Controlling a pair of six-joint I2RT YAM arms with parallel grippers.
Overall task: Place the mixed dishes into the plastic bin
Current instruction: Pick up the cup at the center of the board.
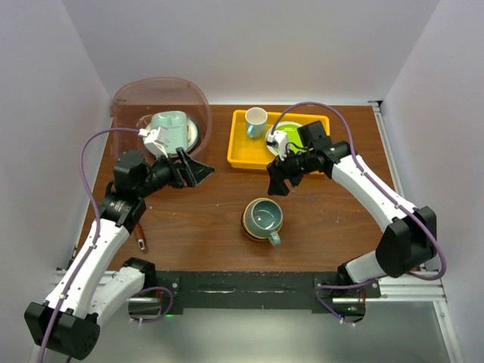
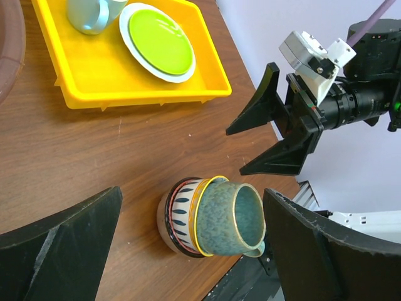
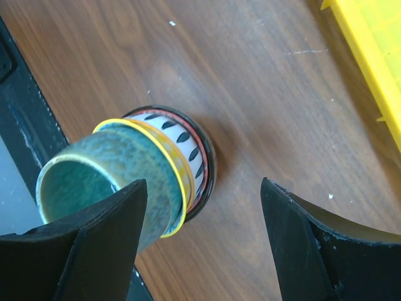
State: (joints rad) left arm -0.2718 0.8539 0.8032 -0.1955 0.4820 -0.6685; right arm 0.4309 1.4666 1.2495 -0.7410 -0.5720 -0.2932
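A teal mug point(image 1: 264, 216) stands upright in stacked patterned bowls point(image 2: 178, 216) on the table point(image 1: 204, 219). The translucent bin point(image 1: 151, 94) at the back left holds a pale green tray point(image 1: 168, 125).

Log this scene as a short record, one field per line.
plastic bin: far left of table, pale green tray inside
teal mug: nested in stacked patterned bowls, mid-table, outside the bin
yellow tray: holds white cup and lime-green plate
left gripper: open, empty, beside the bin
right gripper: open, empty, near the yellow tray
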